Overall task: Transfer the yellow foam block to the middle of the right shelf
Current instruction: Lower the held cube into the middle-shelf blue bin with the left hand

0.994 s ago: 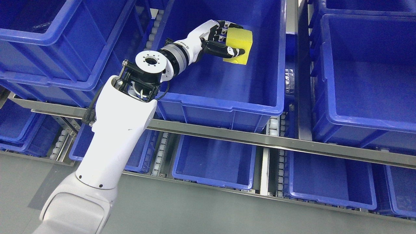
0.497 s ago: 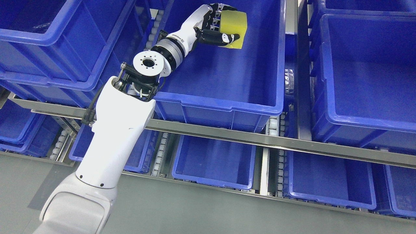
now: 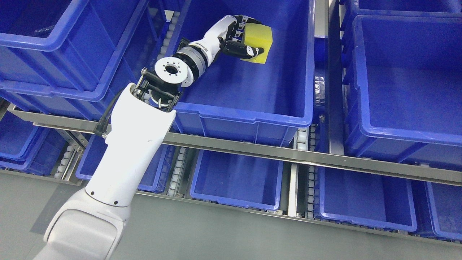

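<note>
The left hand [image 3: 238,39] reaches into the blue bin [image 3: 249,115] that sits in the middle of the upper shelf level, and its fingers [image 3: 240,30] are curled around the yellow foam block [image 3: 259,43] — the thumb lies across the front face of the block, the other fingers wrap its left side. The block is inside this bin, in the far part, close to the back wall; whether it touches the bin floor I cannot tell. The white left arm [image 3: 133,144] comes up from the lower left and crosses the metal shelf rail [image 3: 325,160]. Another blue bin [image 3: 408,137] stands to the right, beyond a vertical post.
</note>
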Robot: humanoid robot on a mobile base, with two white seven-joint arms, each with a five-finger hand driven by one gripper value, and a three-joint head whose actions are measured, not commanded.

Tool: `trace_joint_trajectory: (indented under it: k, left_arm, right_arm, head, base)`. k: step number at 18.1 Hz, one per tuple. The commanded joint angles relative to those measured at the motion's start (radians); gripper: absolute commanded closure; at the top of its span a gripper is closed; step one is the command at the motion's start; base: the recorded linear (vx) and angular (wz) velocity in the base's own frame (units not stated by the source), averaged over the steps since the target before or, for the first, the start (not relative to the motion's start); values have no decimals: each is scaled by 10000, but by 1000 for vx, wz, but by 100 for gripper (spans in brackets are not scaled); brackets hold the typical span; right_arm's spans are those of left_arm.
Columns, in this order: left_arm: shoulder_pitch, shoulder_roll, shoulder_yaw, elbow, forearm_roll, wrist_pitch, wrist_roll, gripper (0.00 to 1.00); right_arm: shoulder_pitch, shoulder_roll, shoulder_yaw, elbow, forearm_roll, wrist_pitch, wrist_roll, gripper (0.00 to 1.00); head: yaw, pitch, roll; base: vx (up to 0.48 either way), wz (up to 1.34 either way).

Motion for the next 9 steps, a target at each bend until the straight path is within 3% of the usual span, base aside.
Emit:
trace_joint_trajectory:
  k: [1, 2, 4, 5, 6, 7, 8, 9]
  left_arm:
    - [52, 175, 470, 35, -309, -387, -173, 92]
    - [143, 175, 655, 65, -309, -966, -173, 100]
    - [205, 175, 764, 111, -309, -1156, -203, 100]
    - [205, 175, 734, 111, -294, -1156, -264, 91]
    - [145, 175, 581, 187, -324, -1156, -280, 56]
    - [68, 175, 215, 309, -340, -1141, -265, 13]
    - [-9, 175, 90, 326, -310, -1156, -280, 1]
    - [-25, 175, 104, 311, -294, -1263, -280, 0]
  right_arm:
    - [0, -175, -3, -175, 77, 5, 18, 0]
    - [0, -175, -3, -175, 77, 20, 18, 0]
    - [0, -175, -3, -175, 77, 5, 2, 0]
    - [0, -175, -3, -175, 77, 5, 2, 0]
    - [0, -175, -3, -175, 92, 5, 2, 0]
    - [0, -175, -3, -175, 77, 5, 18, 0]
    - [0, -175, 12, -175, 77, 20, 18, 0]
    - [0, -175, -3, -175, 77, 5, 3, 0]
  head:
    - [0, 0, 0]
    - [0, 0, 0]
    - [0, 0, 0]
    - [0, 0, 0]
    - [0, 0, 0]
    - [0, 0, 0]
    - [0, 0, 0]
    - [0, 0, 0]
  base:
    - [0, 0]
    - [0, 0]
    - [0, 0]
    - [0, 0]
    - [0, 0]
    - [0, 0]
    - [0, 0]
    - [0, 0]
